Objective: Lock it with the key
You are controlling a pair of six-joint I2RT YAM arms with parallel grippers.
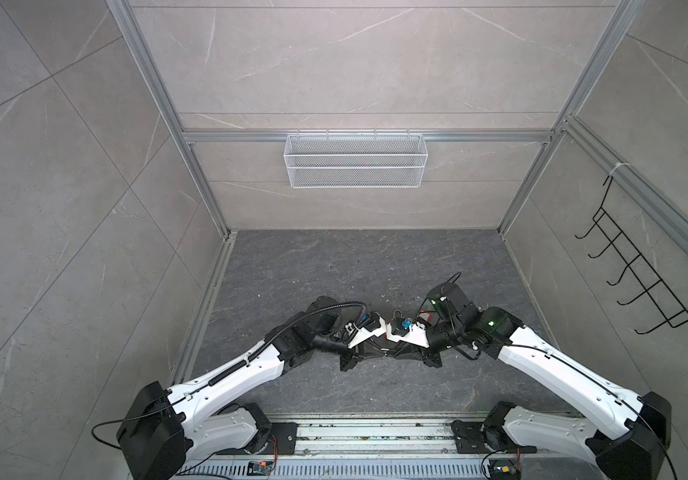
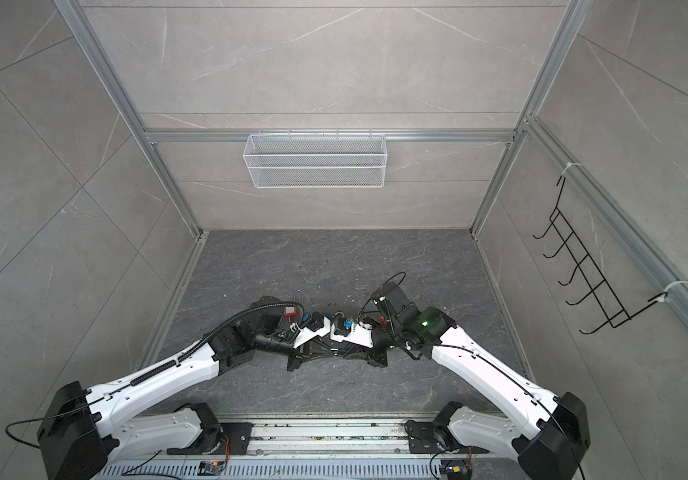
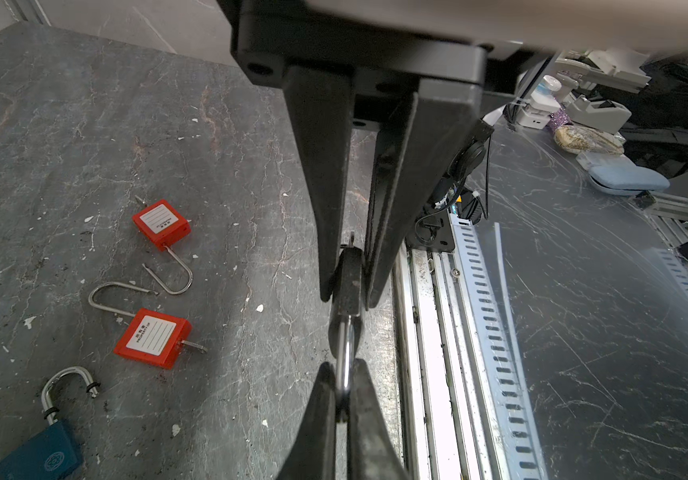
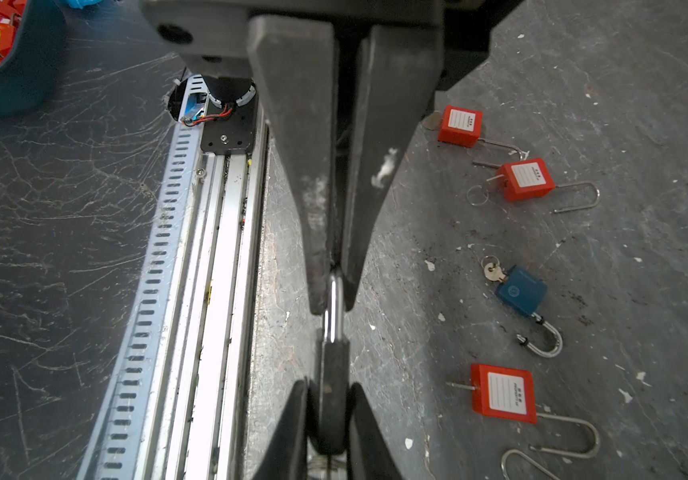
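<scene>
Left tool: clamped on black padlock body. Right tool: pinching shackle, 3 o'clock side. Long axis: 9-to-3 across counter.

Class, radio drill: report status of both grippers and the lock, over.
Left gripper shut on black padlock body. Right gripper shut on its shackle. Red padlocks, blue padlock lie aside, nothing in the way.

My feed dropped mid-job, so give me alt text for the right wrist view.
The right pincer pinches the silver shackle of a black padlock, whose body the left pincer grips. On the dark table beside them lie three red padlocks with open shackles and a blue padlock with a key at its base.
</scene>
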